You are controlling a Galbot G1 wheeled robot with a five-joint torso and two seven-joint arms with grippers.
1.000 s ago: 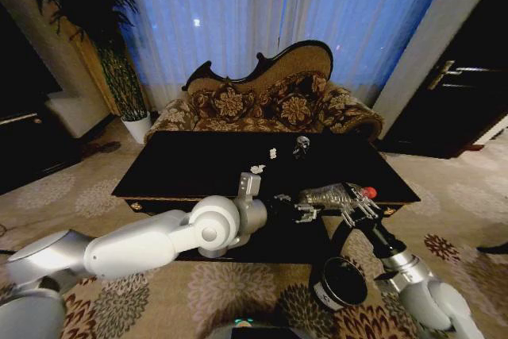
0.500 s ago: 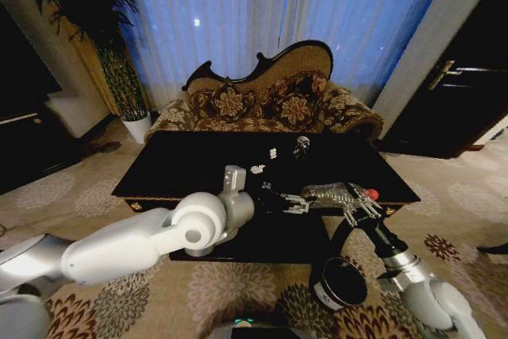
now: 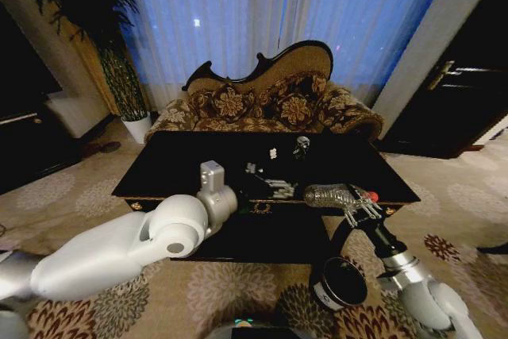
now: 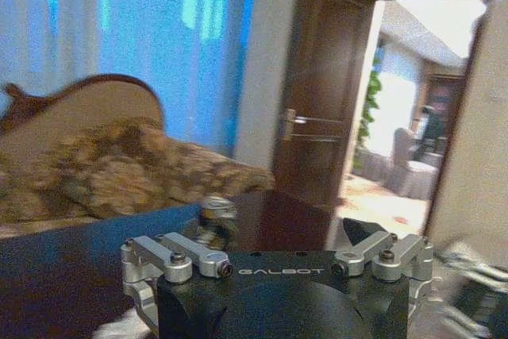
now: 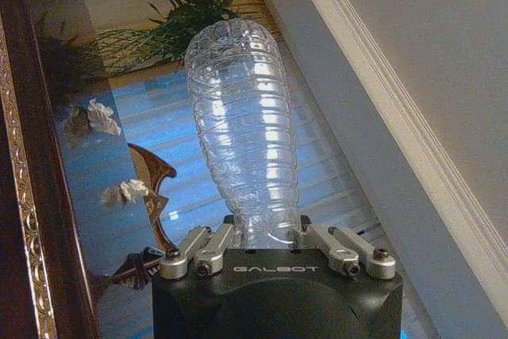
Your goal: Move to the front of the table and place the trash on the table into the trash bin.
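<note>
Head view: right end effector (image 3: 355, 206) pinches the bottle (image 3: 333, 194) lying level, red cap rightward.

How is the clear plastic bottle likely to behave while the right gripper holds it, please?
The clear plastic bottle looks empty, so probably light. Its thin ribbed wall may dent where the right gripper clamps it. Lying sideways above the table edge, its round body would likely roll if released there.
</note>
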